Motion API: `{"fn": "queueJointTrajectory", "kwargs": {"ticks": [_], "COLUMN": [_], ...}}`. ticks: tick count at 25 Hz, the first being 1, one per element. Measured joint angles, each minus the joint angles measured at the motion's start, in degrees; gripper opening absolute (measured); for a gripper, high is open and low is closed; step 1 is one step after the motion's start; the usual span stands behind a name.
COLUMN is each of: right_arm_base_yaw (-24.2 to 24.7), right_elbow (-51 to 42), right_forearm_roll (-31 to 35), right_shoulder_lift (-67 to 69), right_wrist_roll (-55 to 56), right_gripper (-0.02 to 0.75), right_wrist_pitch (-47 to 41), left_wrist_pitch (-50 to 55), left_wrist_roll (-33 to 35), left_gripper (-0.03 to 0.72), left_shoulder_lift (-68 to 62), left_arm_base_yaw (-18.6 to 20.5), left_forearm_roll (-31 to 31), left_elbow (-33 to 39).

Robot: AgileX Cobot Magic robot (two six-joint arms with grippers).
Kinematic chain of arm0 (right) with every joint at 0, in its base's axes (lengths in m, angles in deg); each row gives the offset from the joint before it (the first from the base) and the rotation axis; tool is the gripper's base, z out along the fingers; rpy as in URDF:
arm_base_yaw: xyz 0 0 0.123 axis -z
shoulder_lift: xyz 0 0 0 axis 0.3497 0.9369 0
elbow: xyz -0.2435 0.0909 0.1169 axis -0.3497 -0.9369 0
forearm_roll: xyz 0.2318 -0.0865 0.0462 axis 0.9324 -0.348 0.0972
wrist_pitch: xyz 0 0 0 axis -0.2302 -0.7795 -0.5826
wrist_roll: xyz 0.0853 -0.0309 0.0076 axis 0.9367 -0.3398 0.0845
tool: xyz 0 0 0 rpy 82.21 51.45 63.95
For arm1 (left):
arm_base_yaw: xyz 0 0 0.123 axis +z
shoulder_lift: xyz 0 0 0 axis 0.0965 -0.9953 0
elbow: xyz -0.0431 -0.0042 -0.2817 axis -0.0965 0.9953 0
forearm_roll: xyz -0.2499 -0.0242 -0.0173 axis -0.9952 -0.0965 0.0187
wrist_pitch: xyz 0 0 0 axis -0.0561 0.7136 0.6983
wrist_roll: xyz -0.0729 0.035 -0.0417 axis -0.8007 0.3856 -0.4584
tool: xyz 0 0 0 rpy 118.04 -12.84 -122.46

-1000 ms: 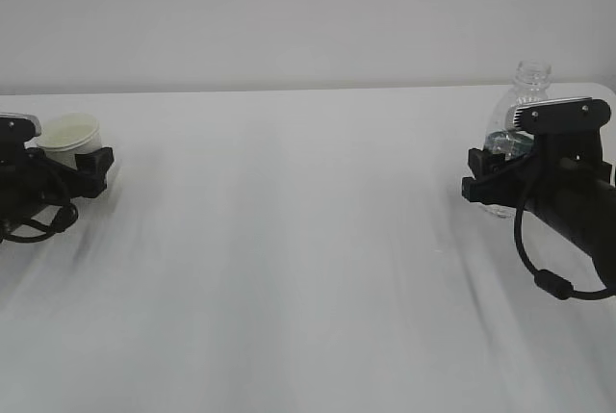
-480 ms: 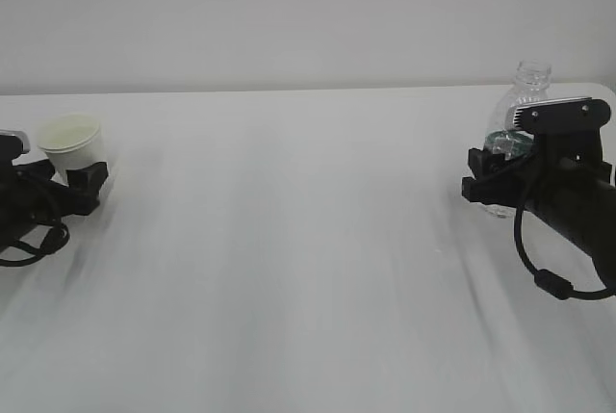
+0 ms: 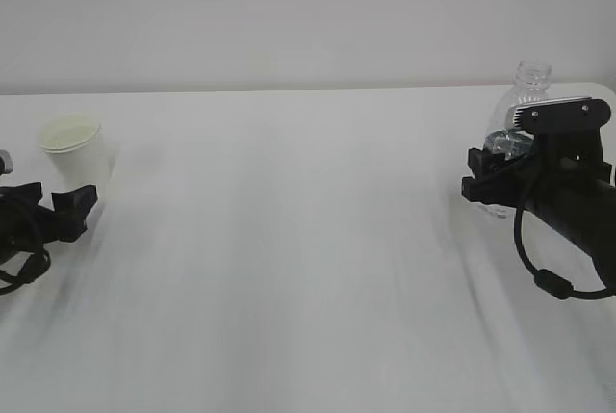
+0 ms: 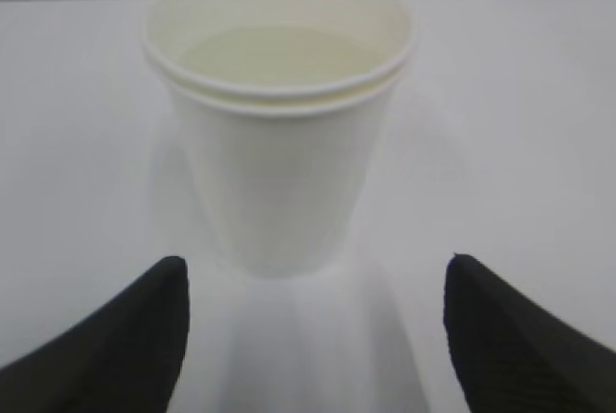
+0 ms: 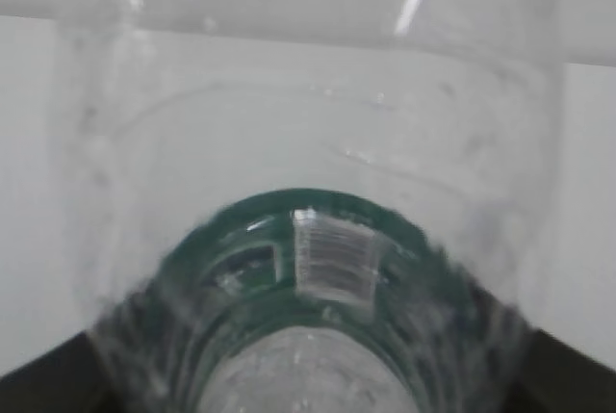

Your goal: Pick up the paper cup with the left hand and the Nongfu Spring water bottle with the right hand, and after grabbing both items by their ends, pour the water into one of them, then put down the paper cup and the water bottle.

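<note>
Cup [image 3: 73, 149] first: the small white paper cup stands upright on the tabletop [image 3: 289, 240] near its left edge, toward the back, with its pale cream inside showing under the rolled rim. In my left wrist view the cup [image 4: 279, 115] fills the upper middle, and a pale level surface shows low inside it; whether that is water or the bare bottom I cannot tell. My left hand [image 3: 53, 213] sits low at the left edge, just in front of the cup and clear of it. Its two black fingertips [image 4: 115, 341] show at the bottom corners of the wrist view, spread wide, with the cup beyond them and nothing between them.

My right hand [image 3: 491, 182] is at the right edge of the tabletop, its light grey plate on top and a thin black cable looping below the arm. Its jaws sit around the lower body of the Nongfu Spring water bottle [image 3: 525, 95], which stands upright with its clear, capless neck rising above the plate. In the right wrist view the bottle [image 5: 308, 240] presses up against the lens, ribbed clear plastic with the dark green label band curving across, and the black jaws flank it at both lower corners, closed against its sides.
</note>
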Motion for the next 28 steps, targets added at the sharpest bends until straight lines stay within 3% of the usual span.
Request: {"fn": "queueJointTrajectory", "kwargs": {"ticks": [6, 28], "right_arm_base_yaw": [0.0, 0.0], "right_elbow": [0.0, 4.1], "right_forearm_roll": [0.0, 1.8], "right_shoulder_lift": [0.0, 8.4], "right_wrist_roll": [0.0, 0.0], "right_gripper": [0.482, 0.482], "right_wrist_pitch": [0.0, 4.8], "left_wrist_pitch": [0.0, -0.1], "left_wrist_roll": [0.0, -0.2], "left_gripper": [0.592, 0.587], "left_shoulder_lift": [2.4, 2.7], "left_arm_base_yaw": [0.0, 0.0], "left_forearm_roll": [0.8, 3.2], "left_elbow": [4.5, 4.5]}}
